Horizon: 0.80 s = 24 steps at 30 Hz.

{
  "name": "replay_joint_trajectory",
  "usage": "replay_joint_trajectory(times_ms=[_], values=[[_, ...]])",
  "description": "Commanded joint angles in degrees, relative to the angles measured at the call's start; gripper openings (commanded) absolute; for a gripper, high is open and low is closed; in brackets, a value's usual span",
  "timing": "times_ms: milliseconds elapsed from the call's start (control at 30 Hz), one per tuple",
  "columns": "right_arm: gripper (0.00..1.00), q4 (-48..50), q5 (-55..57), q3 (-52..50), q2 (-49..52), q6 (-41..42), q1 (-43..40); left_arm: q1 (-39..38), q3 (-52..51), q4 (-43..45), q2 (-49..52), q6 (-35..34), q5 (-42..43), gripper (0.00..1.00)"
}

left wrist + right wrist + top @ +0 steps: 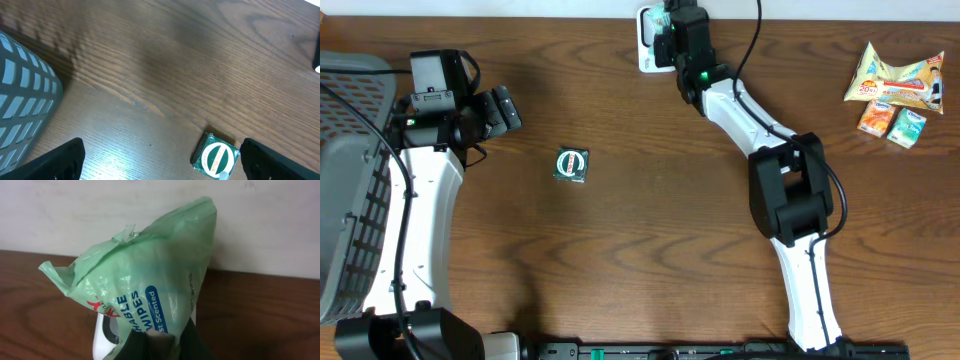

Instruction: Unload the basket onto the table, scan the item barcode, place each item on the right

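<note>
Both of your arms wear white shells over their long links and black housings at the joints. On your left arm (418, 200), a thin black cable (405, 215) runs along the white link. A boxy black camera block (438, 75) sits at the wrist, and the left gripper (510, 108) is black all over. Your right arm (807, 290) has a bulky black elbow (788, 185), a small green light (701, 75) near the wrist, and a black cable (756, 30) looping off it.

Wooden table (650, 250) with green packet (571, 165), snack packs (898, 92), basket (345, 180).
</note>
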Motion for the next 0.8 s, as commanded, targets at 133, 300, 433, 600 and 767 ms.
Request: replay_joint_trajectory(times_ms=[133, 300, 433, 600, 767], values=[[0.01, 1.2, -0.07, 0.9, -7.23, -0.66, -0.59, 0.2, -0.28, -0.15, 0.28, -0.48, -0.37, 0.97], [0.01, 2.29, -0.13, 0.9, -8.26, -0.61, -0.61, 0.2, -0.28, -0.15, 0.28, -0.48, -0.37, 0.98], [0.01, 2.43, -0.17, 0.87, -7.23, 0.7, -0.5, 0.2, -0.28, -0.15, 0.28, -0.48, -0.37, 0.98], [0.01, 2.47, -0.76, 0.87, -3.17, 0.9, -0.17, 0.2, -0.28, -0.15, 0.28, -0.48, -0.37, 0.98], [0.01, 2.47, -1.73, 0.87, -0.2, 0.92, -0.2, 0.2, -0.28, -0.15, 0.28, -0.48, -0.37, 0.98]])
